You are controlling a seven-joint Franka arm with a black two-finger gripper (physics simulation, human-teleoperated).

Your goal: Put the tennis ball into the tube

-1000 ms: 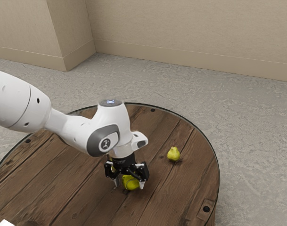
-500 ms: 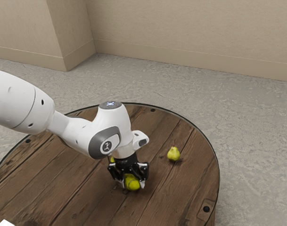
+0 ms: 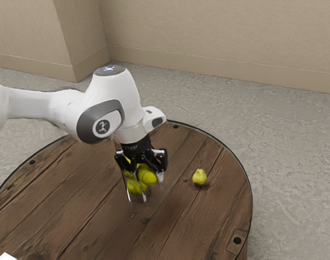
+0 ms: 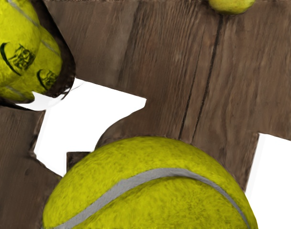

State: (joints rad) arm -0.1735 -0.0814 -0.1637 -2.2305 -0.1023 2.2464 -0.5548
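Gripper [image 3: 148, 177] clamped on tennis ball [image 4: 150, 200]; tube, probably [image 4: 67, 59], cut off in wrist view.

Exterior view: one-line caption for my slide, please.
Gripper holding a tennis ball beside a clear tube of balls, over a wooden table with a pear.

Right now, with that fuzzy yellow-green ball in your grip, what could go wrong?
My black two-finger gripper holds the yellow-green tennis ball close beside the clear cylindrical tube, so a sideways move might knock the tube over. The tube already has similar balls inside, so this one may not fit fully. Being round, the held ball could also slip and roll across the brown wooden table.
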